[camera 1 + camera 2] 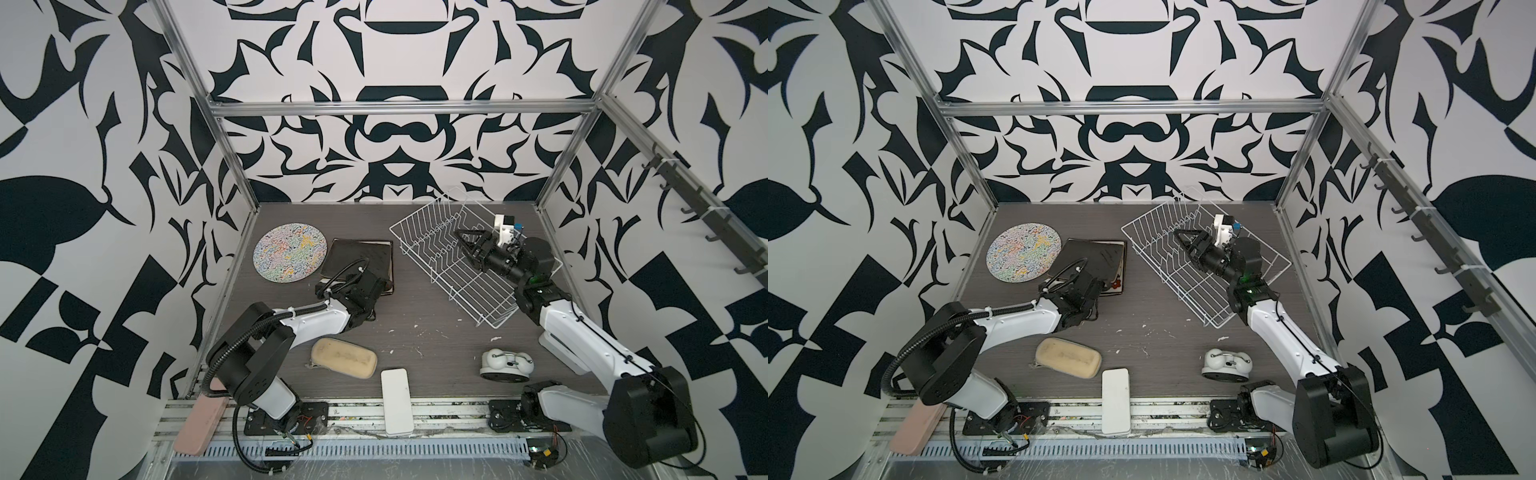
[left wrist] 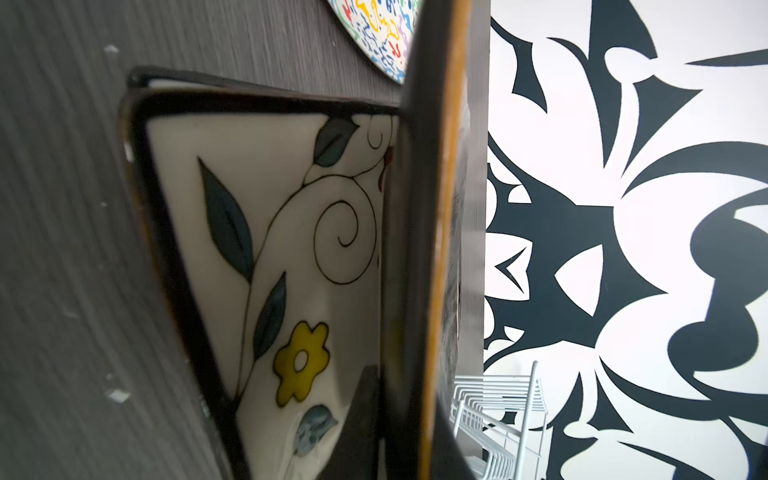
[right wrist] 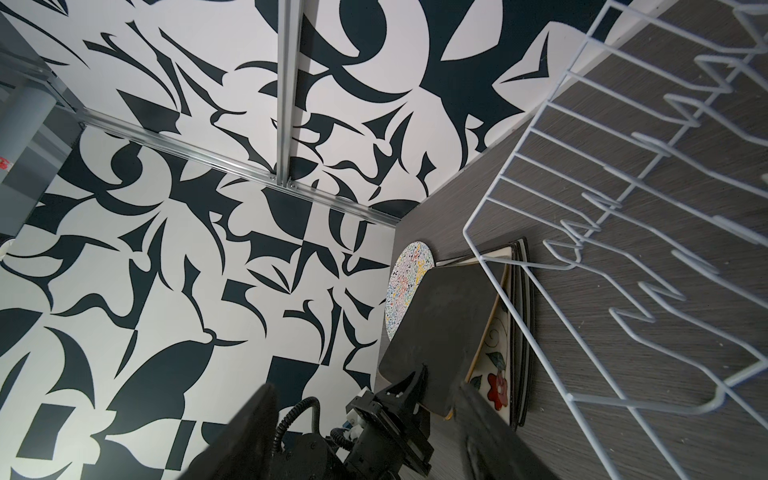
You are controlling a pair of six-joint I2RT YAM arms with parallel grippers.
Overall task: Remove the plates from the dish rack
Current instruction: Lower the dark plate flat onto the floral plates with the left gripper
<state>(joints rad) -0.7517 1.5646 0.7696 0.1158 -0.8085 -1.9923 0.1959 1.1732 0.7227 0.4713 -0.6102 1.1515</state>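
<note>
Placement looks like the step in hand. The left gripper [image 3: 420, 382] is clamped narrow on the near edge of a dark square plate [image 3: 436, 316]. That plate hangs tilted above the flowered plate [image 2: 282, 249], which tops a small stack on the counter [image 1: 415, 332], just beside the round squiggle plate [image 1: 289, 252]. Whether the dark plate's far edge already touches the stack I cannot tell. The rack [image 1: 465, 282] stands well apart on the right and shows no plates between its prongs, so this is probably the last one.

To do it well, I would let the far edge settle on the flowered plate first. Then bring the held side down level, with the corners squared to the stack so nothing overhangs or slides. Release only once the plate lies flat, because a drop from a tilt could chip it. The right gripper [image 1: 465, 245] hovers wide and empty over the rack and has no part in this.
</note>
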